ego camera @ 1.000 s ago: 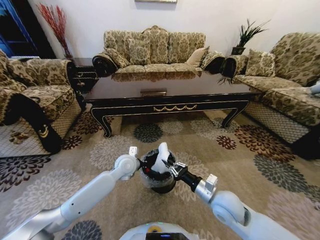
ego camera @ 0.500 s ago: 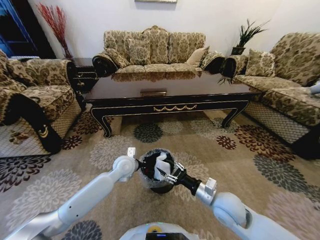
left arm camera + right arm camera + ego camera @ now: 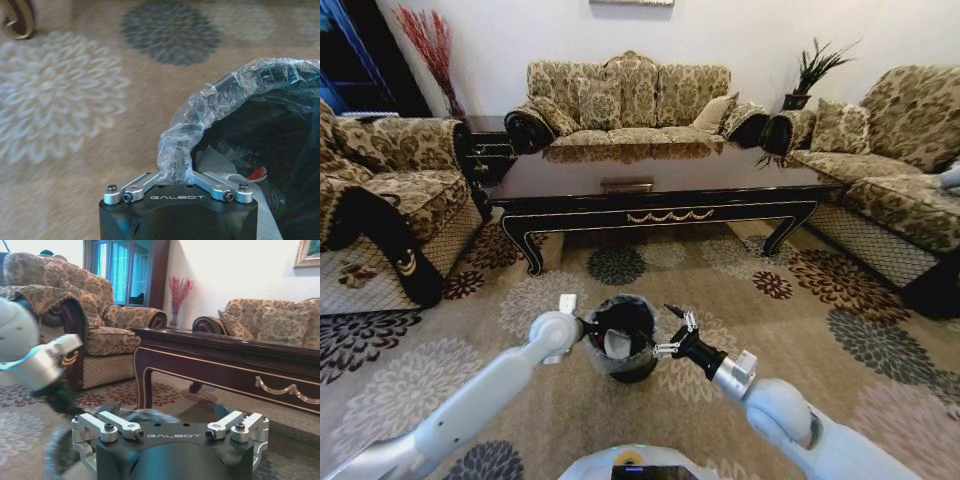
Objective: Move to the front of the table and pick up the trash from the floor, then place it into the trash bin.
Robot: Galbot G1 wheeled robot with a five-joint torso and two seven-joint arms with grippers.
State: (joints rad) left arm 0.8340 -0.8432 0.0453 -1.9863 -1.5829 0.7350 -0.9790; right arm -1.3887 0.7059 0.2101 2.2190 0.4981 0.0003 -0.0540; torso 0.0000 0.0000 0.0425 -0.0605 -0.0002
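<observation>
The floor (image 3: pixel 790 300) is beige carpet patterned with round flower medallions in brown, grey-blue and cream. The trash bin (image 3: pixel 620 345), a small black bucket lined with a thin greyish plastic bag, stands upright directly on the carpet, near the front of the counter (image 3: pixel 660 180). The counter, a low rectangular piece in glossy dark wood with curved legs and a gold scroll ornament on its front edge, rests on the same carpet beyond the bin. A small flat rectangular object (image 3: pixel 627 185) lies on the counter top near its front edge.
</observation>
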